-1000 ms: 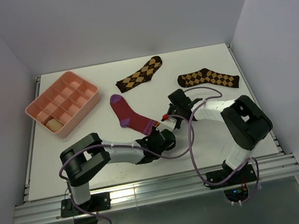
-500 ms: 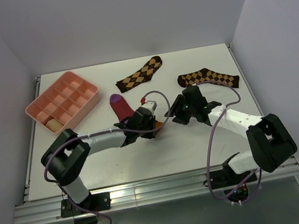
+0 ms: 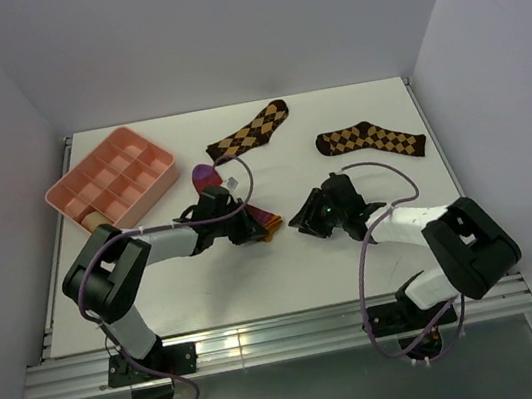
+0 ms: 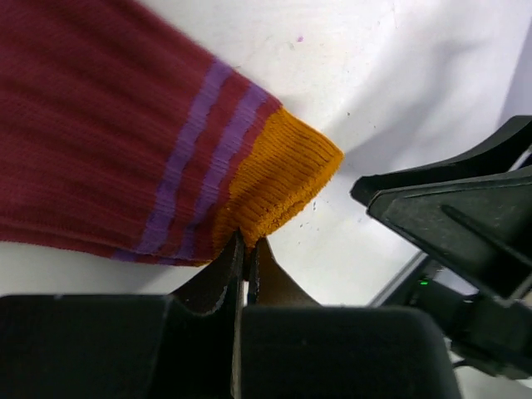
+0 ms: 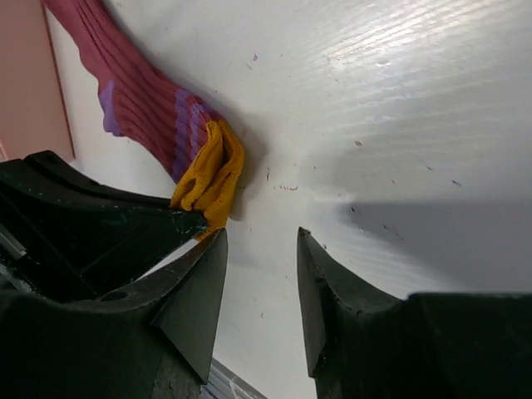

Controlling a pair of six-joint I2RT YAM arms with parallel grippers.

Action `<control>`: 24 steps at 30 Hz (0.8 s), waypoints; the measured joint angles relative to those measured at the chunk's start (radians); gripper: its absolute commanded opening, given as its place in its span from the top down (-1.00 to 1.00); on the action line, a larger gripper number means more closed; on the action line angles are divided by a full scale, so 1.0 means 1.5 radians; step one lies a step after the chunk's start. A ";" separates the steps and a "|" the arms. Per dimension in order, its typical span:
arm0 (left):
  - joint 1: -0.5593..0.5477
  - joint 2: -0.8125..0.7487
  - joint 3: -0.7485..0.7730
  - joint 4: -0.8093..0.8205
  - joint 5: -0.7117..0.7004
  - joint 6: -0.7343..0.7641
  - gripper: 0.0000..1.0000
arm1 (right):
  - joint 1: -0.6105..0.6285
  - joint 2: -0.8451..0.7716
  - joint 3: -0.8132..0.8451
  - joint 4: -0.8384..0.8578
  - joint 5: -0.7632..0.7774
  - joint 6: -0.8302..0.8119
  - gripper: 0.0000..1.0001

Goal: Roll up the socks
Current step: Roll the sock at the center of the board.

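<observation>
The crimson knit sock with purple toe and orange cuff [image 4: 108, 133] lies left of centre on the white bench [image 3: 210, 294], toe far-left, cuff near-right. The left gripper [image 4: 245, 249] pinches the cuff's edge. The right gripper [image 5: 262, 241], jaws apart, sits just right of it.

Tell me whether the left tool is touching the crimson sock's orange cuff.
Touching. The left wrist view shows the left tool shut on the lower edge of the orange cuff of the crimson sock, fabric pinched between its tips.
</observation>
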 measured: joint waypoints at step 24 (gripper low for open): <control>0.074 -0.011 -0.077 0.117 0.087 -0.201 0.99 | 0.048 0.195 0.080 0.138 -0.034 -0.007 0.16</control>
